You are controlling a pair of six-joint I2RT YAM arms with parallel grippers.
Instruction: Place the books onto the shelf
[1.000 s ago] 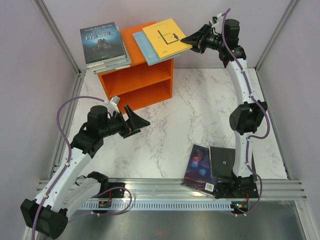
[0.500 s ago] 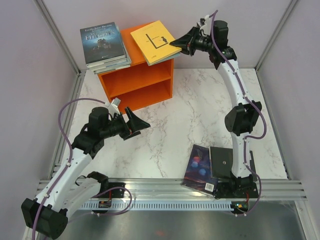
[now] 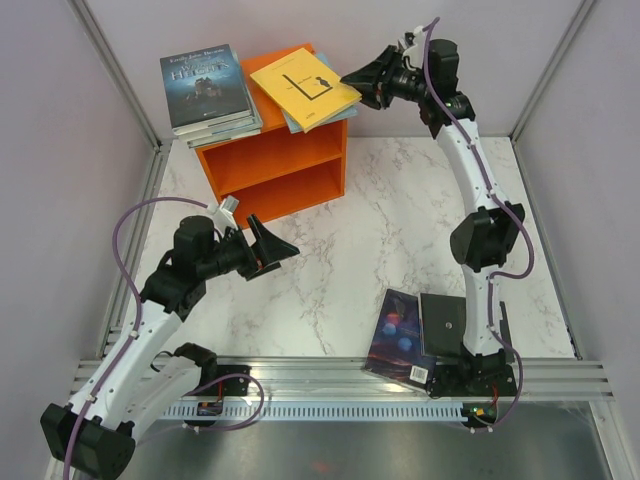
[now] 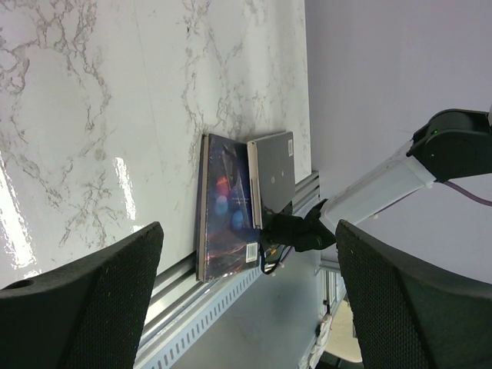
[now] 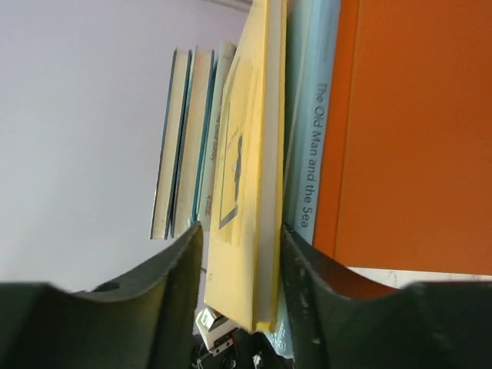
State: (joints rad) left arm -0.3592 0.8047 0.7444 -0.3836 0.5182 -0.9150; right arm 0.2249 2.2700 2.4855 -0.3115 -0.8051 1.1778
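The orange shelf [image 3: 272,150] stands at the back of the table. A stack of books [image 3: 205,88] lies on its top at the left. A yellow book [image 3: 305,84] lies over a light blue book [image 3: 300,118] on its top at the right. My right gripper [image 3: 362,84] is at the yellow book's right edge. In the right wrist view its jaws straddle the yellow book [image 5: 247,192] with a gap on one side, so it is open [image 5: 240,247]. My left gripper [image 3: 276,246] hangs open over the table, holding nothing.
A dark blue-purple book [image 3: 398,335] and a grey book [image 3: 446,324] lie by the right arm's base, also seen as the dark book [image 4: 227,207] and the grey book [image 4: 274,165] in the left wrist view. Grey walls close in both sides.
My right gripper carried the yellow book leftward onto the shelf top over the light blue book, then its jaws widened. The left arm barely moved.
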